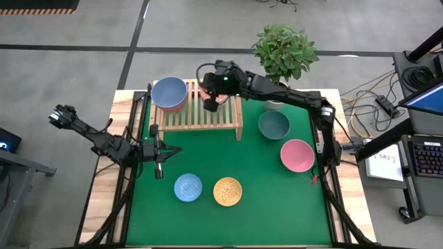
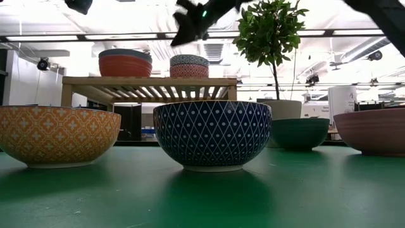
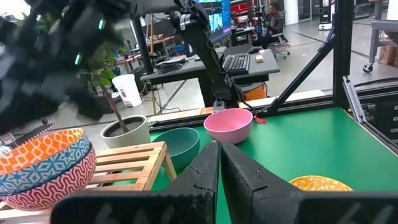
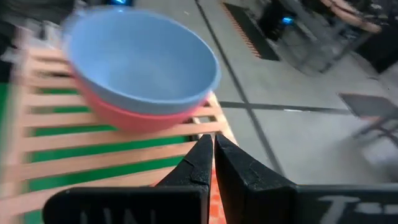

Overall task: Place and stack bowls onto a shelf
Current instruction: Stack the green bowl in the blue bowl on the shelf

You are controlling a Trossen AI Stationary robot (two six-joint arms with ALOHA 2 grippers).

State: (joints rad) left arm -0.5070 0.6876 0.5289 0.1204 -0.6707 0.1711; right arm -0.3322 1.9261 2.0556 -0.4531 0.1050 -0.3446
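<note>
The table had a green top, and the wooden shelf stood at its far edge so the bowls could go up on it in piles. To the right of the shelf sat a leafy plant in a white pot. The right arm reached all the way over the shelf, and its right pincer hung just above the slats with its fingers pressed together, holding nothing. I think it had let go of a bowl there. The left arm waited at the table's left side, its left pincer clenched and empty too. On the shelf's left end, the grey-blue bowl sat inside the red bowl, nested to save room. The pink bowl and teal bowl lay near the right edge, still to be moved. The light blue bowl and yellow bowl sat side by side near the front. From above, the arm hid the second pile. The left wrist view showed it well: a blue-patterned bowl, orange inside, on top with a red-patterned bowl under it. The low view showed a dark blue bowl that looked light from above.
</note>
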